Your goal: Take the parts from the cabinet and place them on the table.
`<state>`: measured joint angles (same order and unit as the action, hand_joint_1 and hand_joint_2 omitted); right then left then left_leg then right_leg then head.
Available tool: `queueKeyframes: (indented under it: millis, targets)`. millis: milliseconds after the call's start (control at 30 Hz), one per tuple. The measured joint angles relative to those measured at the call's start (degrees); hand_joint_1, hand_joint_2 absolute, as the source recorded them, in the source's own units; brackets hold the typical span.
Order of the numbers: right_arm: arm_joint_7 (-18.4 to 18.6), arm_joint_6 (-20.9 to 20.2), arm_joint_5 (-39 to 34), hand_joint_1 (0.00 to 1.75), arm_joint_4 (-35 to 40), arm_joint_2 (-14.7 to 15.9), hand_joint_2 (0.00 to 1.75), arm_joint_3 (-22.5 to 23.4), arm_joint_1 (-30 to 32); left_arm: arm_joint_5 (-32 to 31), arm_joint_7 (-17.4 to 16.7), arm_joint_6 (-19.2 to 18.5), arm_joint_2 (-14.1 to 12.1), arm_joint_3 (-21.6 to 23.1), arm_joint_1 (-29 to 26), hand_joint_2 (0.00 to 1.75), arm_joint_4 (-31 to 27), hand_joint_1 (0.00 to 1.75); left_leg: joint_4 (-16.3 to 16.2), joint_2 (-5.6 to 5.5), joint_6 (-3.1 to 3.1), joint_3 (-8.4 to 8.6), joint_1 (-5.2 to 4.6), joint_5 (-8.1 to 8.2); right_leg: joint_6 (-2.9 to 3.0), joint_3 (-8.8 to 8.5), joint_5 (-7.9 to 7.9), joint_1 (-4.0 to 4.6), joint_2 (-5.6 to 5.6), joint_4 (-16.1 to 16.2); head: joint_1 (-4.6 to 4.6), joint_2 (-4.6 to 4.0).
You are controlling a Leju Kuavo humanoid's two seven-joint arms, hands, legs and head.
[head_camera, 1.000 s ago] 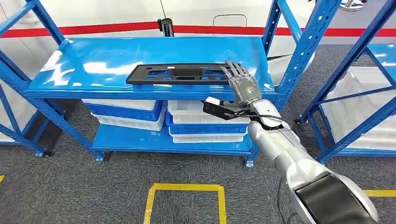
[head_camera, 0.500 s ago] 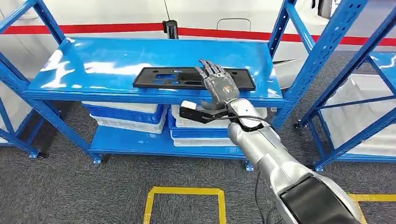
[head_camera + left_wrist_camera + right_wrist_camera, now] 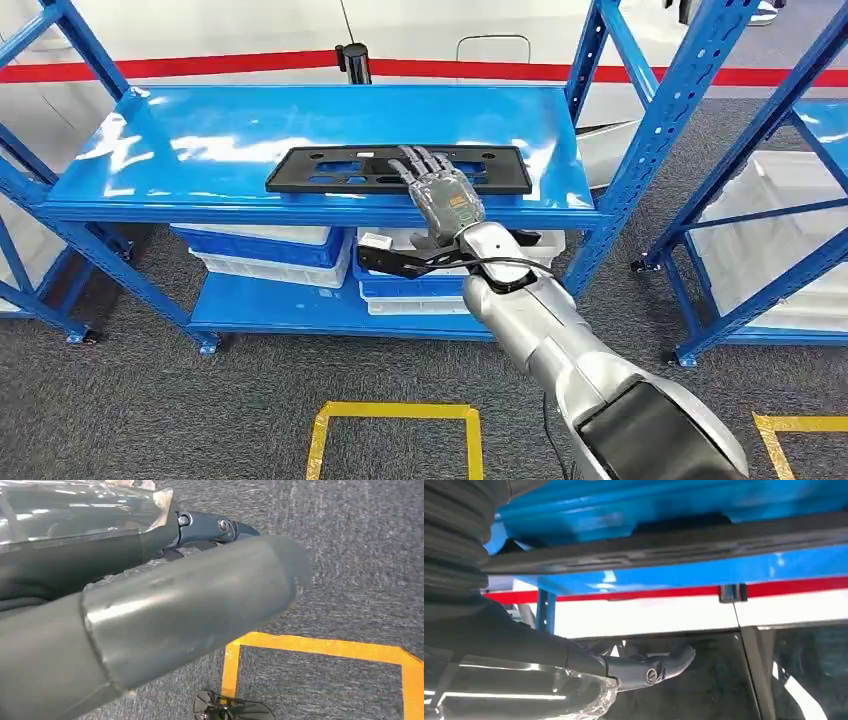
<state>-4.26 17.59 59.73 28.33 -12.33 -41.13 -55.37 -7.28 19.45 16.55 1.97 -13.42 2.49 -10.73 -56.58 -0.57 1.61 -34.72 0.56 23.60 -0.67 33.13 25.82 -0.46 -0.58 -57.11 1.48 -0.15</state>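
Far left, blue upright posts [image 3: 60,35] of the cabinet [image 3: 120,205] rising from grey carpet [image 3: 150,420]. On the glossy upper shelf [image 3: 230,125], a long flat black part [image 3: 330,168] with cut-out slots, lying lengthwise near the shelf's front edge, right of centre. Beneath, on the lower shelf [image 3: 270,300], stacked white and blue bins [image 3: 265,250] at left and a second stack [image 3: 420,285] at right. On the floor nearer, a yellow taped square [image 3: 395,425]. Over the part's middle, the right hand [image 3: 440,190], fingers straight and spread, palm down, fingertips [image 3: 412,154] reaching across the part's top; contact with it cannot be told. In the right wrist view, the same part [image 3: 664,542] seen edge-on against the blue shelf, nothing clasped. Silver right arm [image 3: 560,340] rising from lower right. Left hand [image 3: 150,610] hanging above the carpet in the left wrist view; state of its fingers cannot be told. Farther right, a second blue rack [image 3: 760,170] holding white bins [image 3: 770,240].
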Motion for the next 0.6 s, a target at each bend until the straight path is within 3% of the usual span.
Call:
queueKeyframes:
  millis: [233,333,367,433,467,500,567,600]
  targets:
    - [1.2,-0.1,0.7,0.0,-1.8,-0.7,1.75,-0.2,-0.4,-0.1,0.0,0.4,0.1,0.0,0.0,0.0,0.0,0.0,0.1,0.02,-1.17,0.03,0.06,0.16,0.24,-0.01,0.17,0.11,0.01,0.0,-0.04,0.02]
    - [1.3,-0.2,0.9,0.0,-2.5,-0.9,1.75,-0.3,-0.7,0.0,0.0,0.5,0.1,-0.1,0.0,0.0,0.0,0.0,0.0,0.02,-1.18,0.01,-0.03,0.18,0.24,-0.04,0.17,0.04,0.02,0.0,-0.06,0.02]
    - [1.3,-0.2,0.9,0.0,-2.7,-1.0,1.75,-0.3,-0.8,0.1,0.1,0.5,0.0,-0.2,0.0,0.0,0.0,0.0,-0.5,0.01,-0.77,-0.23,-0.14,0.58,-0.06,-0.2,0.03,-0.73,0.02,0.5,-0.04,0.0]
    - [1.4,-0.2,0.9,0.0,-2.8,-1.2,1.75,-0.3,-1.1,0.1,0.1,0.5,-0.1,-0.3,0.0,0.0,0.0,0.0,1.0,0.03,0.35,0.6,-0.23,0.48,-0.45,-0.72,-0.09,-0.05,0.0,1.2,0.0,0.02]
    - [1.4,-0.2,1.0,0.0,-2.9,-1.3,1.75,-0.3,-1.1,0.1,0.1,0.6,0.0,-0.4,-0.1,0.0,0.0,0.0,2.1,0.28,0.52,1.53,0.62,-0.32,-0.36,-0.3,0.03,-0.07,0.1,0.3,-0.11,0.02]
    - [1.4,-0.2,1.0,0.0,-3.0,-1.3,1.75,-0.3,-1.5,0.1,0.2,0.8,0.1,-0.4,0.0,0.0,0.0,0.0,2.7,0.32,0.95,2.2,0.45,-0.29,-0.09,0.74,1.2,-0.01,0.18,-1.9,-0.24,0.0]
    - [1.4,-0.2,1.0,0.0,-3.2,-1.2,1.75,-0.4,-1.7,0.1,0.2,0.9,0.1,-0.5,0.2,0.0,0.0,0.0,2.7,0.43,1.03,2.36,0.48,-0.31,0.41,5.02,4.49,-0.23,0.18,-10.2,-0.24,0.0]
    - [1.4,-0.2,1.0,0.0,-3.4,-1.1,1.75,-0.4,-1.6,0.1,0.2,0.9,0.1,-0.5,0.2,0.0,0.0,0.0,2.7,0.41,0.98,2.38,0.49,-0.18,0.32,7.67,5.99,-0.37,0.18,-14.9,-0.22,0.0]
